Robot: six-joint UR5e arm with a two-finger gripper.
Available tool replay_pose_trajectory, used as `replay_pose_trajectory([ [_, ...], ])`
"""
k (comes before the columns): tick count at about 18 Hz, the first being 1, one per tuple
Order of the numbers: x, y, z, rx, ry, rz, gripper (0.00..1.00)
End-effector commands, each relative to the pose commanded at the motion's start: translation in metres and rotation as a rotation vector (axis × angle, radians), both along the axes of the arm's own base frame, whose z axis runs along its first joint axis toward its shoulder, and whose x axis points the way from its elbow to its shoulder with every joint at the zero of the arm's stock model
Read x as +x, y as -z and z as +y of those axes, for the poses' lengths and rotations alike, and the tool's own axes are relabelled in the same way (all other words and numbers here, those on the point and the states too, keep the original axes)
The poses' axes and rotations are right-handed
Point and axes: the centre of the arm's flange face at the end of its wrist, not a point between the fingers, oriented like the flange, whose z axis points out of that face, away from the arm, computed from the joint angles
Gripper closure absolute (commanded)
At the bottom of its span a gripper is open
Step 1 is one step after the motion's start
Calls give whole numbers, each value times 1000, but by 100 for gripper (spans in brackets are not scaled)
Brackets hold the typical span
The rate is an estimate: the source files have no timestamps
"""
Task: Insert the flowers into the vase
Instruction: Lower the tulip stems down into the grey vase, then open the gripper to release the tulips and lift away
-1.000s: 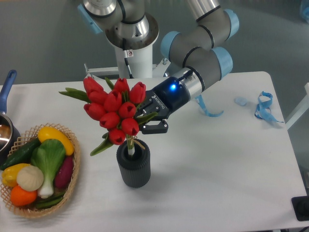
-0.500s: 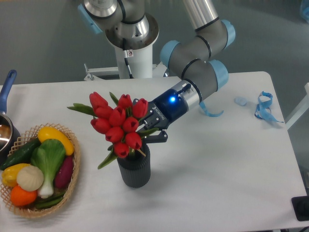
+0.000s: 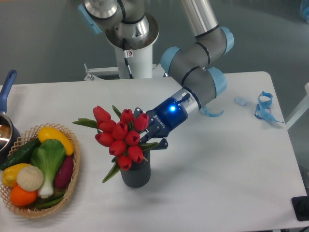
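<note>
Lower now than a second ago: the flowers (image 3: 120, 139) have dropped with the gripper (image 3: 150, 138), and the stems that showed above the vase (image 3: 135, 172) mouth are out of sight behind the buds. Bunch leans left, lowest bud overlapping the vase rim; one leaf hangs down the vase's left side. Vase stands near-centre on the table (image 3: 227, 164), right of the basket (image 3: 29, 208) of vegetables.

Gripper sits just right of the bunch, above the vase mouth, fingers clamped on the flowers at the stems, though the leaves hide the exact contact.

Step in hand: final lowering of stems into the vase. Judged mostly seated; depth cannot be confirmed.

Next move calls for a short further descent if stems are not bottomed, then parting the fingers and withdrawing up and right without dragging leaves or tipping the vase.
</note>
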Motion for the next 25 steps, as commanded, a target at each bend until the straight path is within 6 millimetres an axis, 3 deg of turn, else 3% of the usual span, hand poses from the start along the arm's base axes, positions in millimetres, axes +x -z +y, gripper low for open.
replay_pose_trajectory([
  [4,1,9,1,7,4,14,72],
  [6,-2,5,1,11,3,25,46],
  [11,-4,-1,0,17,-1,36,17],
  [13,-3,-4,0,19,-1,40,0],
  [17,-6,-12,-3,33,-7,71,0],
  [21,-11,-30,-22,-86,-36,229,0],
  [25,-19,-62,-50,-203,-97,372,0],
])
